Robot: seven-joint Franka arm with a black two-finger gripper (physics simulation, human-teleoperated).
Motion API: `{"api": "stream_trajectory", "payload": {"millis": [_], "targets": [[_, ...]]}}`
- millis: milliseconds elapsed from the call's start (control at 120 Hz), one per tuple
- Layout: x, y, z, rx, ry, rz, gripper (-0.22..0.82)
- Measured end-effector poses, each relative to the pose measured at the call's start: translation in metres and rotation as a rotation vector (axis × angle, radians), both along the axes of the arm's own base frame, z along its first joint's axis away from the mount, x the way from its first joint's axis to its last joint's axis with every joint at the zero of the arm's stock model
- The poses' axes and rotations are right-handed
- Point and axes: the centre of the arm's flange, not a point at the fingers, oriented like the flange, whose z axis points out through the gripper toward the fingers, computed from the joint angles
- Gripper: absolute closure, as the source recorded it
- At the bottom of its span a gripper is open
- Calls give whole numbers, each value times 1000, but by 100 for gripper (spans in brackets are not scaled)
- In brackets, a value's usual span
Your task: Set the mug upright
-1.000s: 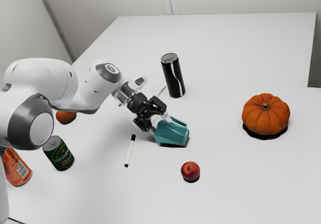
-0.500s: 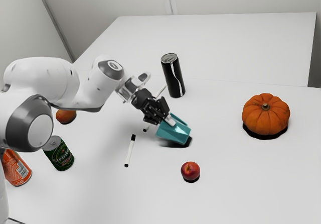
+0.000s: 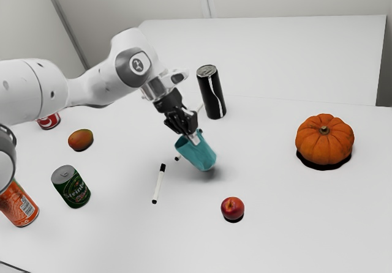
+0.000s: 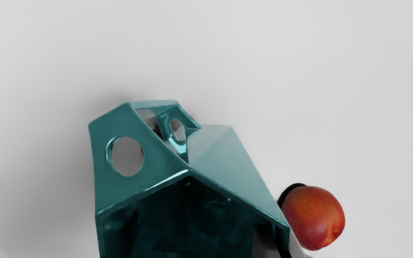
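In the exterior view my gripper (image 3: pixel 193 139) is at the rim of the teal mug (image 3: pixel 199 156), with the wall pinched between its fingers. The mug leans, its mouth up toward the exterior view's left and its base lower toward the right; whether the base touches the table cannot be told. From the wrist, the gripper (image 4: pixel 281 243) has one finger inside the mug (image 4: pixel 224 154) and the other outside the same wall. The mug's dark inside and its handle with round holes face the camera.
Close to the mug lie a red fruit (image 3: pixel 233 208), a marker (image 3: pixel 158 184) and another, partly hidden marker. A black can (image 3: pixel 212 92) stands behind; a pumpkin (image 3: pixel 324 139) sits right. At the exterior view's left are a green can (image 3: pixel 71 186), an orange can (image 3: pixel 19 204) and a mango (image 3: pixel 81 139).
The mug has come toward the exterior view's left and tipped so its mouth points more upward. My hand has risen and turned steeper, still holding the rim.
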Motion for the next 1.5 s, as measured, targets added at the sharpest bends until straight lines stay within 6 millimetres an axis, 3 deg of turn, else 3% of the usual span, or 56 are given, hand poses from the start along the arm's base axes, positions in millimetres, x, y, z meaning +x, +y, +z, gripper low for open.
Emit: {"api": "stream_trajectory", "payload": {"millis": [150, 342, 467, 642, 858, 1017, 1500], "targets": [[3, 12, 4, 243, -90, -42, 78], [3, 8, 4, 405, -142, -53, 79], [-8, 2, -1, 430, -143, -26, 79], [1, 8, -1, 440, -172, 52, 79], [32, 52, 1, 450, -198, 198, 79], [53, 67, -10, 453, -193, 256, 79], [42, 63, -32, 434, -135, 310, 79]]}}
